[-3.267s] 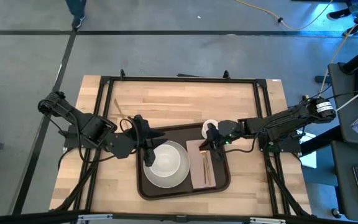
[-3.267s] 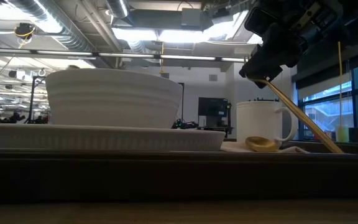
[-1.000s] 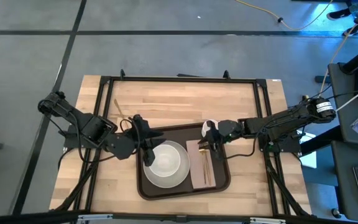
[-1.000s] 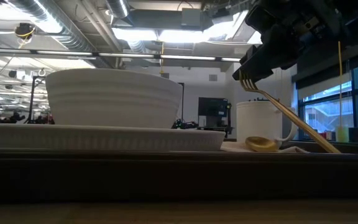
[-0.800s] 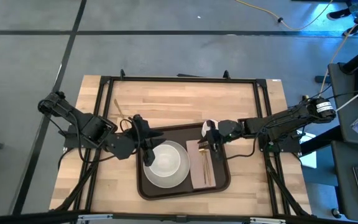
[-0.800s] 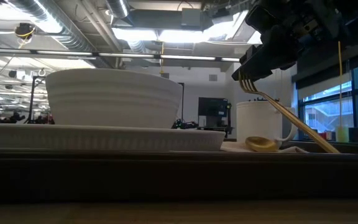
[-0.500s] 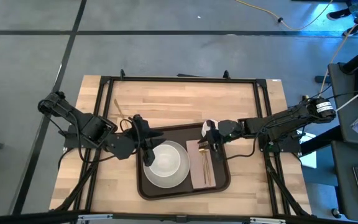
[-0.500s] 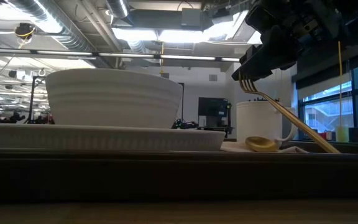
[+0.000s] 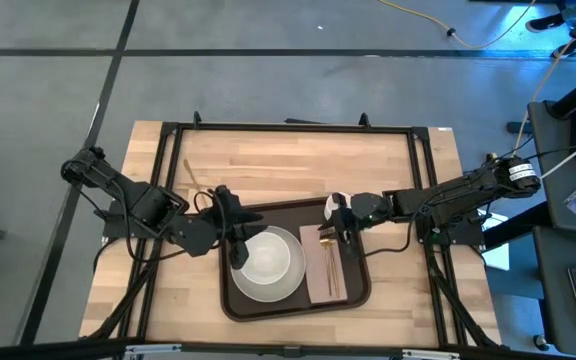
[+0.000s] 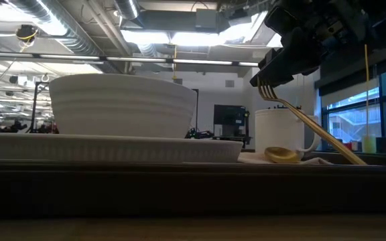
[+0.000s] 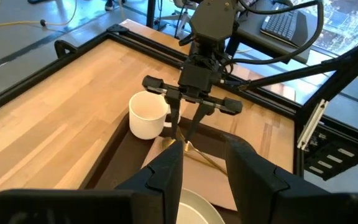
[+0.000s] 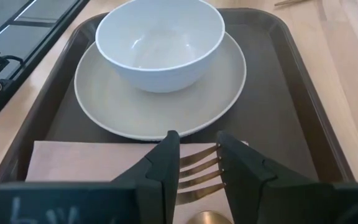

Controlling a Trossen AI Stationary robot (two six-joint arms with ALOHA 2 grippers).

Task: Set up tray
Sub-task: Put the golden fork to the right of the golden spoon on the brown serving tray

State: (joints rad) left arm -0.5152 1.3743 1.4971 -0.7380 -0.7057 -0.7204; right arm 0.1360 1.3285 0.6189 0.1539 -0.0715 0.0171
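The large dark brown rectangular tray (image 9: 353, 290) sits on the wooden tabletop (image 9: 298, 165); the right gripper (image 12: 196, 163) pinches a tilted gold metal fork (image 10: 310, 130) over the pinkish-tan napkin (image 12: 73, 160); released so, it could skid off; the left gripper (image 11: 202, 167), open and empty, waits beside the white bowl (image 12: 160, 40).

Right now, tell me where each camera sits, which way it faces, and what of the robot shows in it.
High view: above the table, looking straight down; both arms flank the tray holding plate, bowl and napkin.
Low view: at table height, looking level into the room; right gripper holds the fork beside the mug.
Left wrist view: on the left arm, facing the right gripper; own fingers at bottom.
Right wrist view: on the right arm, facing the bowl; own fingers straddle the fork.
Shared: low and right wrist views both show the fork.
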